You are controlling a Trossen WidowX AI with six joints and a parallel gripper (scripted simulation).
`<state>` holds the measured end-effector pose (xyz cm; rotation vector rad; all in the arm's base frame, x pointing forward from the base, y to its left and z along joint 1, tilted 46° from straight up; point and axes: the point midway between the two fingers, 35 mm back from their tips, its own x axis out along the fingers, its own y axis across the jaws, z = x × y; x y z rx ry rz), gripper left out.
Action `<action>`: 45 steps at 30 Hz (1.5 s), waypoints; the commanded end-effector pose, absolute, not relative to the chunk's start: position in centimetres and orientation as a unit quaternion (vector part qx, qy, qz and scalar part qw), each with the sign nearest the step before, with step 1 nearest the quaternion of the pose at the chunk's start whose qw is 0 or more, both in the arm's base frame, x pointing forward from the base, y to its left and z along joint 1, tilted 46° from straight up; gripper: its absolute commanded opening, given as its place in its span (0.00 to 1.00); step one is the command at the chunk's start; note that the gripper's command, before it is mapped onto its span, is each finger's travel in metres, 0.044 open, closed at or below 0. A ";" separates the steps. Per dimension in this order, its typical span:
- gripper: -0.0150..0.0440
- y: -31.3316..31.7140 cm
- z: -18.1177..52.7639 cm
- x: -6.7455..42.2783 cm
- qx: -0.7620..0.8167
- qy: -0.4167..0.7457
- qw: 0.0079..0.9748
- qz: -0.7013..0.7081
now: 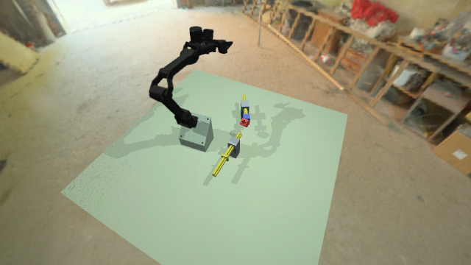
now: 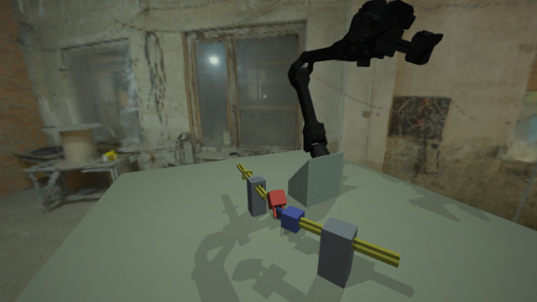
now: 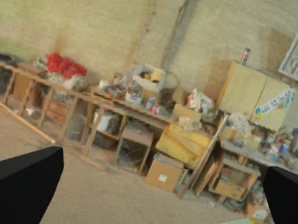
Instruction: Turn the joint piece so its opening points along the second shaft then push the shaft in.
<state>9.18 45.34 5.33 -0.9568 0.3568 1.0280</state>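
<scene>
The red joint piece [image 1: 244,122] [image 2: 277,198] is hinged to a blue piece [image 1: 246,116] [image 2: 292,219] on the end of the first yellow shaft [image 1: 243,97] [image 2: 377,252], which is held by a grey block [image 1: 245,104] [image 2: 336,256]. The red piece is tilted; its dark opening shows in the top view. The second yellow shaft [image 1: 219,167] [image 2: 261,191] passes through the other grey block [image 1: 234,145] [image 2: 257,199]; its near end is apart from the red piece. My gripper [image 1: 228,46] [image 3: 168,170] is open and empty, high above and away from both shafts.
The arm's grey-green base [image 1: 196,134] [image 2: 325,180] stands beside the two blocks. The second shaft carries a yellow cross-shaped collar [image 1: 224,157] [image 2: 247,174] on its outer side. The wrist view shows only room background between the fingers, with shelves and boxes.
</scene>
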 end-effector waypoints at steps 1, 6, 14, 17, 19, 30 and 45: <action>1.00 43.8 4.3 12.0 -0.433 0.217 0.764 0.427; 1.00 41.4 3.3 15.0 -0.424 0.280 0.777 0.372; 1.00 37.0 2.1 19.2 -0.402 0.373 0.790 0.274; 1.00 35.1 1.8 20.6 -0.392 0.404 0.792 0.235; 1.00 33.9 1.7 21.4 -0.385 0.425 0.793 0.208; 1.00 26.6 1.5 24.9 -0.340 0.520 0.782 0.052; 1.00 16.6 3.2 26.9 -0.273 0.605 0.729 -0.171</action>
